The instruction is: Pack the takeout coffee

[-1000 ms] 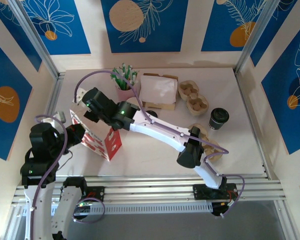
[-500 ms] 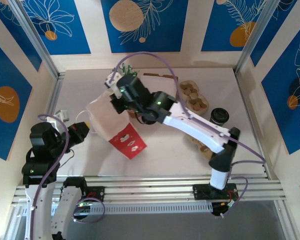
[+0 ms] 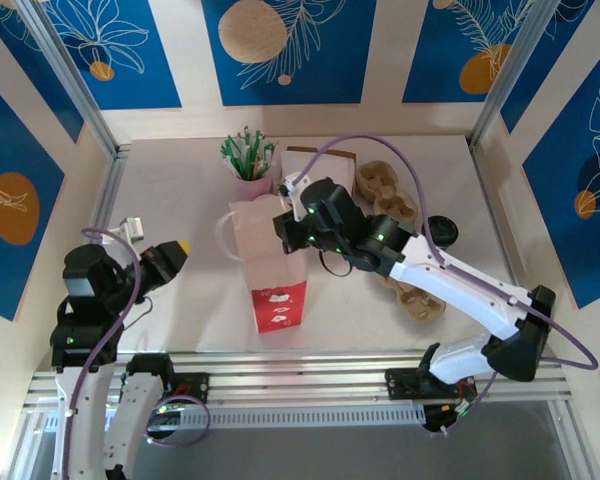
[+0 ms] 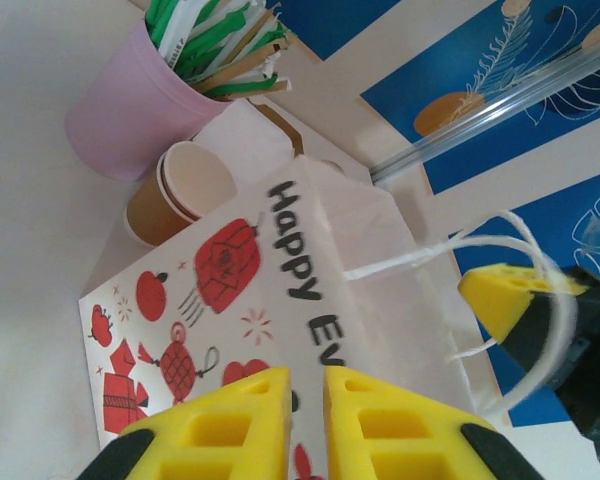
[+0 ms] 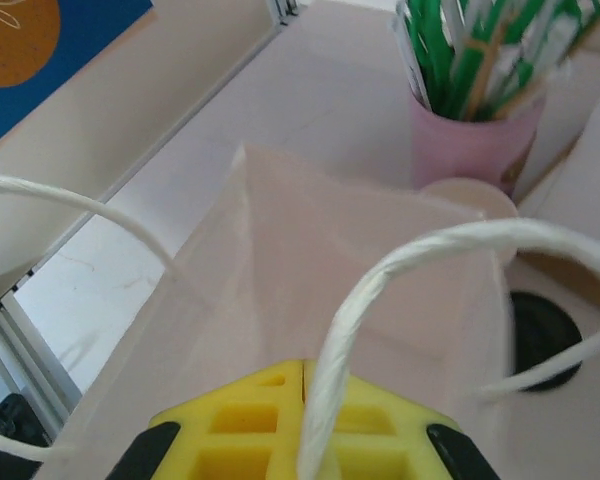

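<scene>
Table: pale, flat-topped table (image 3: 180, 190) filling the middle of the top view, blue-and-cream panels around it.
Right arm: white and black jointed right arm (image 3: 450, 280), running from the lower right of the top view up to the centre.
Left arm: black left arm (image 3: 85, 300) folded at the lower left, well apart from the things.
Bag: white paper gift bag with a red printed base and white cord handles (image 3: 270, 265), upright at the centre of the top view, mouth open.
Box: brown cardboard box with a white sheet in it (image 3: 330, 165), upper centre, behind the bag.
Carriers: 2 tan moulded-pulp cup carriers, 1 at upper right of centre (image 3: 385, 190), 1 at lower right under the right arm (image 3: 420, 300).
Pink cup: pink plastic cup of green-white sticks (image 3: 250, 170), upper centre, just behind the bag.
Takeout coffee: small black paper cup with a round black lid (image 3: 442, 230), standing on the table right of centre, outside the bag, a cable crossing it.
Tan cups: nested lidless tan paper cups (image 4: 185, 185), beside the pink cup.
Right tool: yellow-fingered right tool (image 5: 302, 385), 2 fingers pressed together on the bag's top edge, a cord handle looping over it.
Left tool: yellow-tipped left tool (image 3: 175, 250), left of the bag, a narrow gap between its fingers, holding nothing.
</scene>
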`<act>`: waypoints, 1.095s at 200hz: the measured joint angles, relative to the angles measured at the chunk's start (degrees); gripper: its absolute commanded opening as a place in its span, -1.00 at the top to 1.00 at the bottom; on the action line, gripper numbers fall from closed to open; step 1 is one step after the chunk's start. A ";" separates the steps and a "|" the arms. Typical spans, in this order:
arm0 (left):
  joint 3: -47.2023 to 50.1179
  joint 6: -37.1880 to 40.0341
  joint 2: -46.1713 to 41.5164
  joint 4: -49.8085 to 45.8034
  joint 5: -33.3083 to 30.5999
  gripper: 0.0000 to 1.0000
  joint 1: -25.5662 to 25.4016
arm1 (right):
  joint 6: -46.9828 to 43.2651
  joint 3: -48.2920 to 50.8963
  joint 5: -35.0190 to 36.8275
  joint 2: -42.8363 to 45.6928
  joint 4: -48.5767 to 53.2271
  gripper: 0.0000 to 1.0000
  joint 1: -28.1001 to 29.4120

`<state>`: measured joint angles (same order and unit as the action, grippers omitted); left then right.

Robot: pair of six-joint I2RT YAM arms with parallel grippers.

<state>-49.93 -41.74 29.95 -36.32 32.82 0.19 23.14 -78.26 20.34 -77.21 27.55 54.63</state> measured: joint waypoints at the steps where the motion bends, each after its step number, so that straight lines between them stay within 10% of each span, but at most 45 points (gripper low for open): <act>1: 0.07 0.00 -0.02 0.04 0.02 0.70 -0.02 | 0.07 0.22 -0.07 0.13 -0.02 1.00 -0.02; 36: 2.56 0.00 -0.66 0.11 0.20 0.68 -0.13 | 5.57 8.83 -1.81 7.28 -1.97 1.00 -2.71; 66: 3.17 -0.68 -0.76 0.90 0.59 0.11 -0.24 | 7.28 10.23 -3.37 10.16 -2.89 1.00 -3.48; 112: 3.02 -5.01 0.55 8.68 2.56 -0.14 -0.33 | 6.51 7.13 -5.55 8.17 -2.45 1.00 -2.03; 219: -6.29 -4.68 10.29 17.73 9.55 -0.29 -0.74 | 4.37 4.00 -7.56 4.96 -1.14 1.00 -0.55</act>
<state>-56.23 -46.41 40.25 -18.59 42.37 -0.56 27.51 -74.26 12.78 -72.25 26.41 54.08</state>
